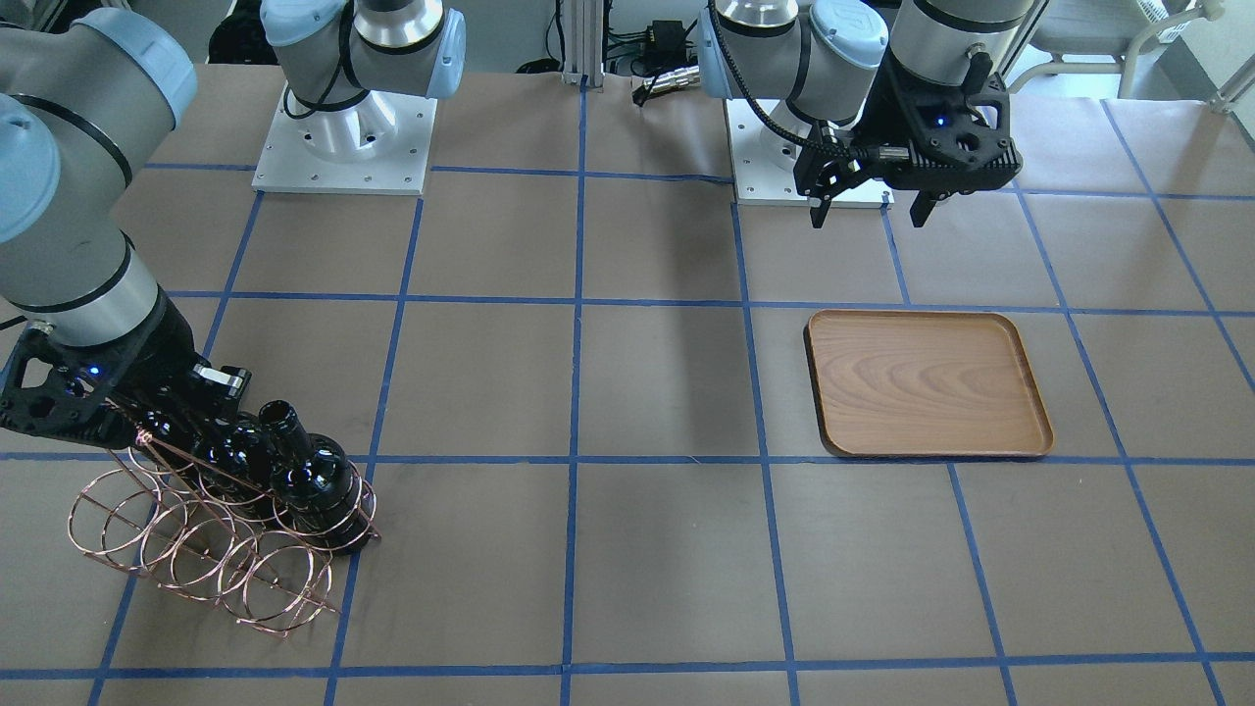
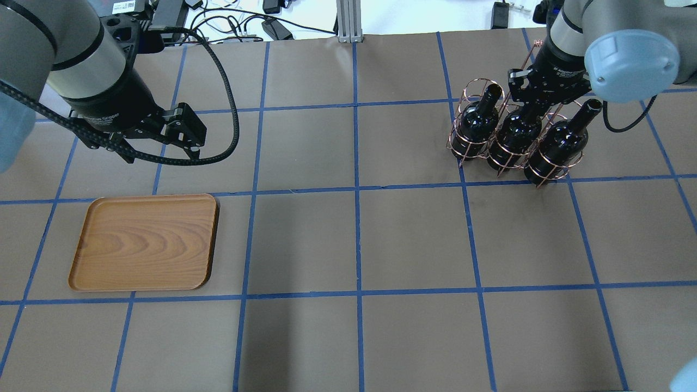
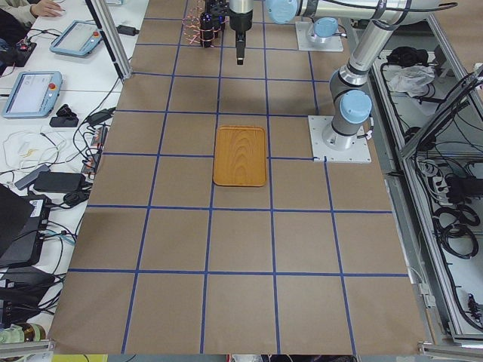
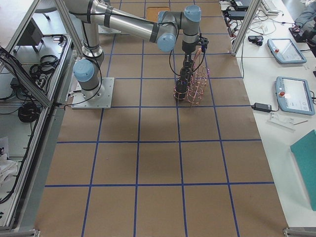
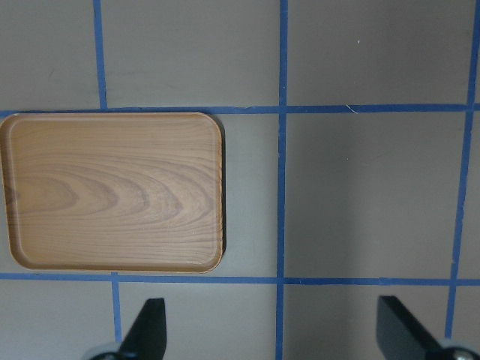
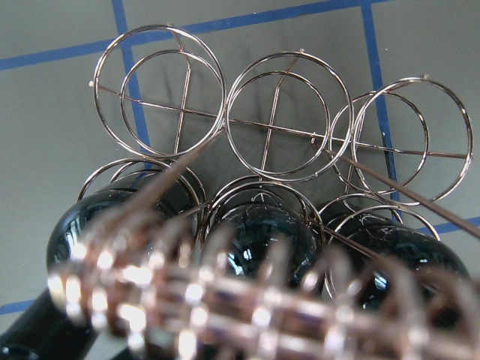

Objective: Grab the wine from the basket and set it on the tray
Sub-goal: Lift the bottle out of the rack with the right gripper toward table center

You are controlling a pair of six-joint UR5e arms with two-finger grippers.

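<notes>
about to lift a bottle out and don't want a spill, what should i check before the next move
1. Tray bare for the bottle: ok.
2. Left claw open, hovering off the tray: ok.
3. Three bottles seated in one row of the basket: ok.
4. Right claw down over the middle bottle: ok.
5. Right claw shut on that bottle's neck: cannot tell, the neck and fingers are hidden.

A: Bottles [image 2: 555, 144], finish?
B: Glossy blk glass. Basket [image 1: 196, 549]: thin copper-tone metal wire, shiny.
A: Tray [image 2: 147, 242]?
B: Smooth brown wood grain w/ darker rim. Table [image 2: 414, 239]: matt brown paper, blue tape [image 2: 305, 190] lines.
</notes>
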